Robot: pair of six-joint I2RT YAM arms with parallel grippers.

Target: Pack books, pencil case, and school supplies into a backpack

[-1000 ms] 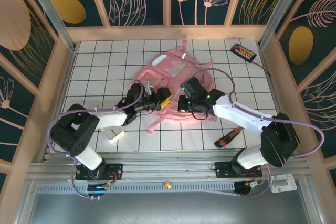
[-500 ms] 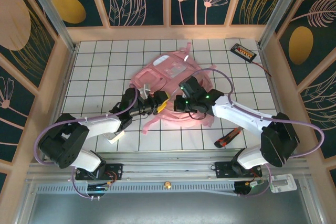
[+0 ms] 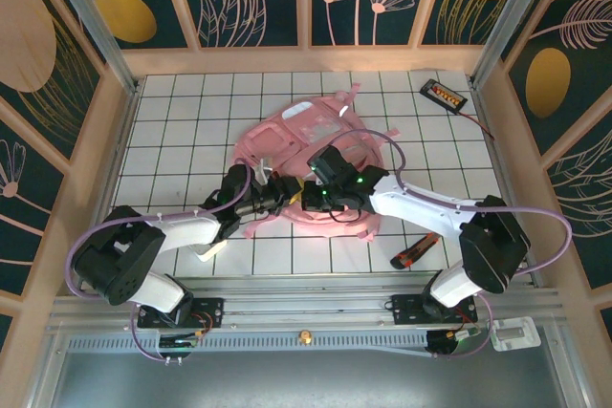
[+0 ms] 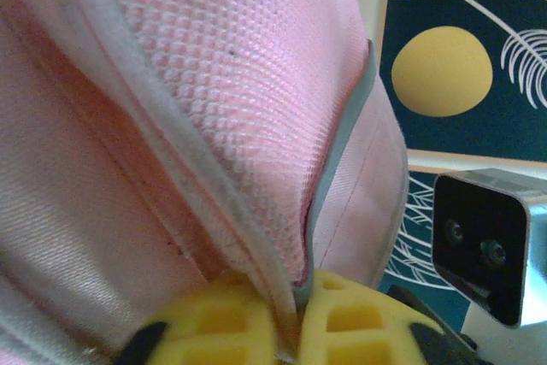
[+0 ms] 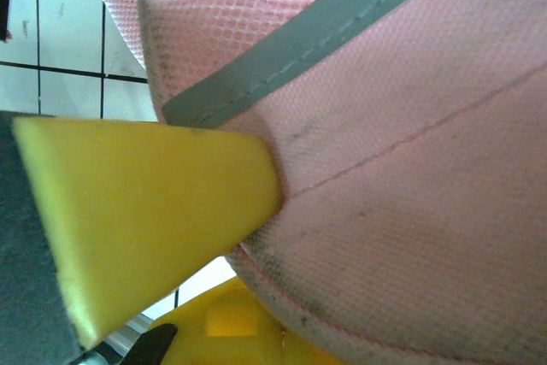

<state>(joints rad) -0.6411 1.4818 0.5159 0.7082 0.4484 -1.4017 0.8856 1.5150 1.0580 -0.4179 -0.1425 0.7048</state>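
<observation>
Backpack (image 3: 296, 126) location: we find it lying flat near the middle of the white tiled surface (image 3: 191, 112), with both arms reaching over its near edge.

Hidden or unclear areas:
- In the overhead view the arms and their cables cover the near part of the backpack. We cannot make out its opening or anything inside it.
- A white object (image 3: 210, 247) beneath the left arm is largely hidden, and we cannot tell what it is.
- Both wrist views are very close and partly blurred, so we see patches of fabric and no outline.

Left end effector (image 3: 285, 188): in the left wrist view its yellow fingers (image 4: 214, 318) are cut off by the lower frame edge. They sit together, clamped on a piped edge of the backpack (image 4: 214, 83).

Right end effector (image 3: 310, 196): in the right wrist view one yellow finger (image 5: 145, 203) presses into the backpack (image 5: 410, 168) just below a grey trim band (image 5: 299, 49). The second finger barely shows at the bottom edge. We read the jaws as closed on the fabric fold, though the contact line is blurred.

Appearance: the backpack is light pink, with honeycomb mesh panels, smoother woven panels, pale piping and loose straps.

A flat black device (image 3: 444, 94) lies in the far right corner. A red-and-black item (image 3: 415, 251) lies near the right arm, apart from the backpack.
</observation>
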